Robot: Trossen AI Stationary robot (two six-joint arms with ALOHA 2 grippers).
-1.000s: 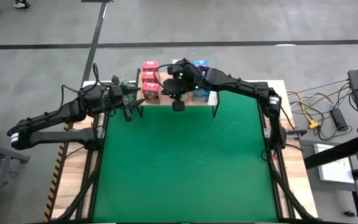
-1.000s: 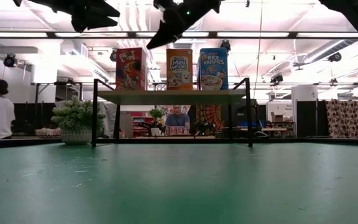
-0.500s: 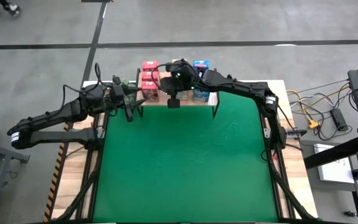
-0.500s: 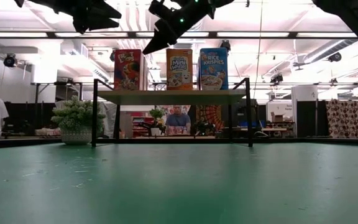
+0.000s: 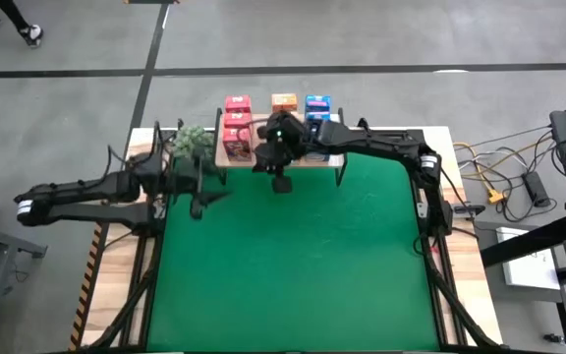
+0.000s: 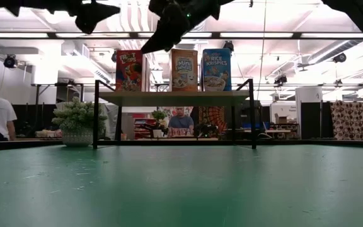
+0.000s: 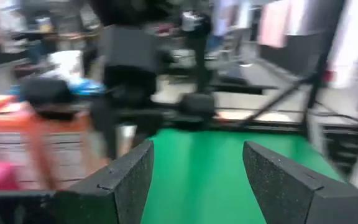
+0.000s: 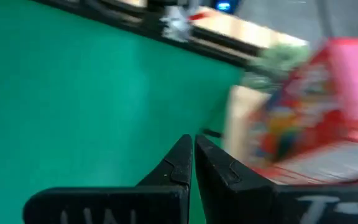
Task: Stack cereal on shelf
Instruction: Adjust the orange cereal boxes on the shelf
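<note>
The shelf (image 5: pixel 337 162) stands along the far edge of the counter (image 5: pixel 293 265), a light wooden board on thin black legs. The cereal is on it in three columns: red boxes (image 5: pixel 236 128) toward the left, orange boxes (image 5: pixel 284 101) in the middle, blue boxes (image 5: pixel 317 105) toward the right. In the low view the front boxes stand upright, a Froot Loops box (image 6: pixel 130 70), a Mini Wheats box (image 6: pixel 184 70) and a Rice Krispies box (image 6: pixel 216 69); the Mini Wheats box leans slightly.

Governing relation: the right pincer (image 5: pixel 280 182) hangs over the shelf's front edge, between the red and orange columns, with the boxes just beyond it toward the far edge. The rows run front to back. The right arm is plainly the nearer; in its wrist view a red box (image 8: pixel 316 118) lies just ahead and to one side of the fingertips.

Right pincer (image 8: pixel 193 155): fingers pressed together, nothing between them. No contact with any box can be confirmed.

Left pincer (image 5: pixel 197 204): fingers (image 7: pixel 126 180) spread wide, empty, off the shelf's left end over the counter, near a green plant (image 5: pixel 191 141).

Judgement: no box remains on the counter, so stacking appears essentially complete. Any further move near the leaning orange box risks tipping it.
</note>
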